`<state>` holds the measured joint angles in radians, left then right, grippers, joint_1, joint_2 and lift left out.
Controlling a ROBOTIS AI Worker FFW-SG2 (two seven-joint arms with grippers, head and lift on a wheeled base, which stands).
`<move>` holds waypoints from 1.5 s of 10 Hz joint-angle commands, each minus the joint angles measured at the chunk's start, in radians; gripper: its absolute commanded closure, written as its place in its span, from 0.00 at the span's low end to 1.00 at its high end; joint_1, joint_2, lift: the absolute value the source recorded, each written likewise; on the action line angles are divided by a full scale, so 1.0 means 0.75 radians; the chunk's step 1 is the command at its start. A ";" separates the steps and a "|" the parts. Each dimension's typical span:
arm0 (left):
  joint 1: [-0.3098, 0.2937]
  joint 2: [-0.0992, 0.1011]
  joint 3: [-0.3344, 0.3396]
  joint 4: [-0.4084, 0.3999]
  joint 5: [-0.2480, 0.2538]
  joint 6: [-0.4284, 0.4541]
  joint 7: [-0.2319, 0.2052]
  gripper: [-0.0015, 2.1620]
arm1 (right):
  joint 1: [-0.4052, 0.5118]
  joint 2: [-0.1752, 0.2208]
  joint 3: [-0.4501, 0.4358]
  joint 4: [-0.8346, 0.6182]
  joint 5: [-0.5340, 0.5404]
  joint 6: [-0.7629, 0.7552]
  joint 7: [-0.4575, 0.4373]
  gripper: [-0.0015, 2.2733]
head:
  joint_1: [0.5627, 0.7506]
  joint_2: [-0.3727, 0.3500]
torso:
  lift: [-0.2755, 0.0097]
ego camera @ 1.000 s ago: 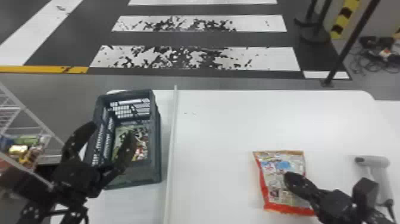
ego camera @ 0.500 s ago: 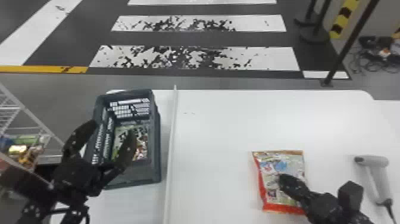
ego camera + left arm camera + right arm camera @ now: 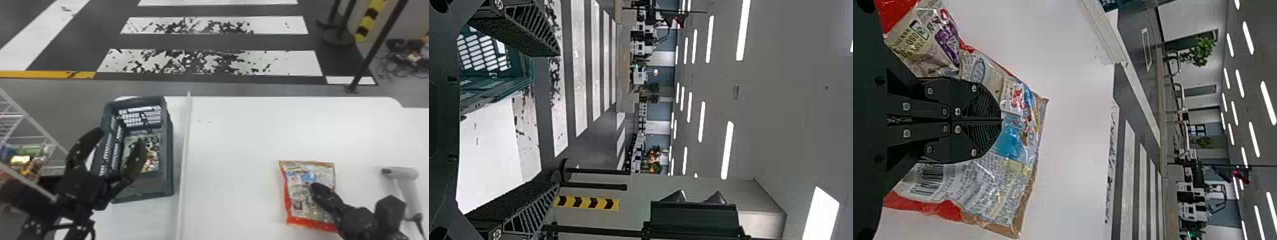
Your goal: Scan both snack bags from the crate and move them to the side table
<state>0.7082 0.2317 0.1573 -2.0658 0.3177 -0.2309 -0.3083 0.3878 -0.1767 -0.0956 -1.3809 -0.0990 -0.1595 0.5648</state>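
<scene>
And here's the snack bag (image 3: 309, 198), flat on the white table (image 3: 242, 143) with its printed, barcoded side up! The right gripper (image 3: 1001, 120) is right over it, fingers pressed together; whether they have caught a fold of film, I cannot tell. That's the danger spot: lift with nothing pinched and the bag just stays behind, or push down with closed tips and it skids or creases. And look at the barcode (image 3: 928, 179), just beside those fingers in the right wrist view: a wrinkle or a shadow across it could spoil the read.

Out to the robot's right, the scanner (image 3: 407, 188) lies near that same gripper, its cable (image 3: 418, 223) trailing toward the table's near edge. A wide swing of the arm might knock it or snag the cord.

Across the pale strip (image 3: 184, 159), the crate (image 3: 143, 188) holds another bag (image 3: 151, 156), lying low inside. The left gripper (image 3: 121, 135) hangs over it, fingers spread wide; drop in off-line and a finger could catch the rim before it ever reaches the bag!
</scene>
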 commanded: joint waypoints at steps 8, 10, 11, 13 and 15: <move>-0.012 0.006 0.003 0.010 0.018 0.000 0.002 0.03 | 0.168 0.009 -0.296 -0.368 -0.210 0.204 -0.342 0.02 | 0.70 0.34 | 0.86; -0.012 0.006 0.003 0.016 0.018 0.000 0.002 0.03 | 0.119 -0.032 -0.363 -0.253 -0.210 0.208 -0.354 0.02 | 0.70 0.23 | 0.86; -0.010 0.006 0.001 0.016 0.018 0.000 0.002 0.03 | 0.097 -0.053 -0.374 -0.190 -0.208 0.204 -0.354 0.02 | 0.70 0.20 | 0.86; -0.010 0.006 0.001 0.018 0.018 0.000 0.000 0.03 | 0.025 -0.100 -0.374 -0.040 -0.181 0.204 -0.346 0.02 | 0.70 0.13 | 0.86; -0.007 0.006 0.003 0.026 0.016 0.000 0.002 0.03 | -0.061 -0.135 -0.353 0.097 -0.132 0.208 -0.319 0.03 | 0.70 0.09 | 0.86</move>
<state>0.7015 0.2362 0.1587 -2.0483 0.3301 -0.2309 -0.3070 0.3598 -0.2705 -0.3648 -1.3359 -0.2102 -0.0048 0.3260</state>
